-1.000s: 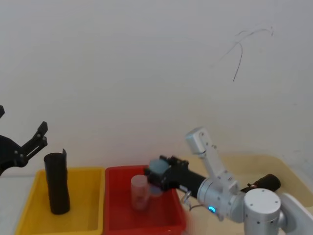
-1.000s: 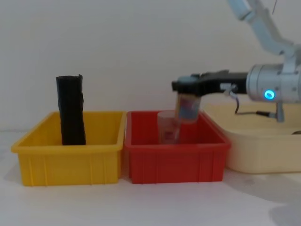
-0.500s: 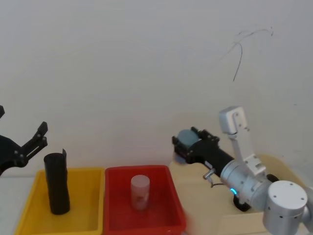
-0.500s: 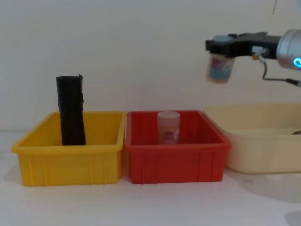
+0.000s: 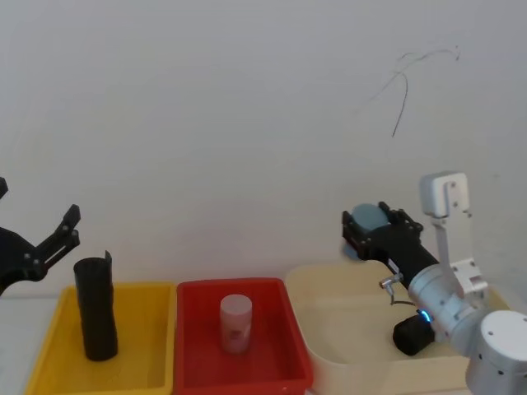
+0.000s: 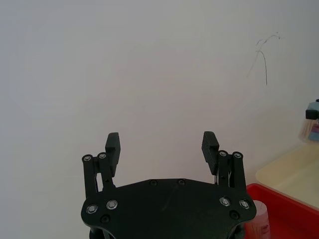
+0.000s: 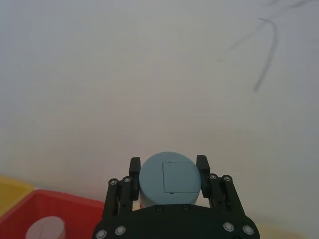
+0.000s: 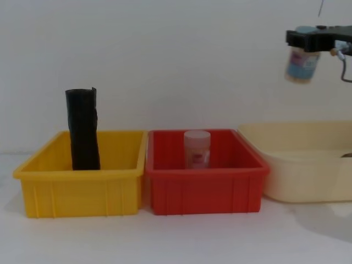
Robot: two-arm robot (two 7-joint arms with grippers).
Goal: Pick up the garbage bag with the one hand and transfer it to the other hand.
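My right gripper (image 5: 368,233), clamped on a blue-capped jar (image 8: 302,59), has swung over the cream tub (image 8: 297,165), while my left gripper (image 5: 58,239) hangs wide open and empty, leaving the black roll (image 8: 83,128) untouched in the yellow bin (image 8: 77,190).

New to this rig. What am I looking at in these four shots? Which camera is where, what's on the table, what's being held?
It is a two-armed robot with a gripper on each arm. Two pictures come from cameras on its head and chest, looking forward at the table; the other two come from cameras on each wrist, looking past that arm's own fingers.

On the table stand three bins side by side: a yellow bin, a red bin and a cream tub. A black roll stands upright in the yellow bin. A pale jar stands in the red bin.

The right gripper is raised above the cream tub, closed on a blue-lidded jar. The right wrist view shows that lid between the fingers. The left gripper hangs open, up beside the black roll, holding nothing.
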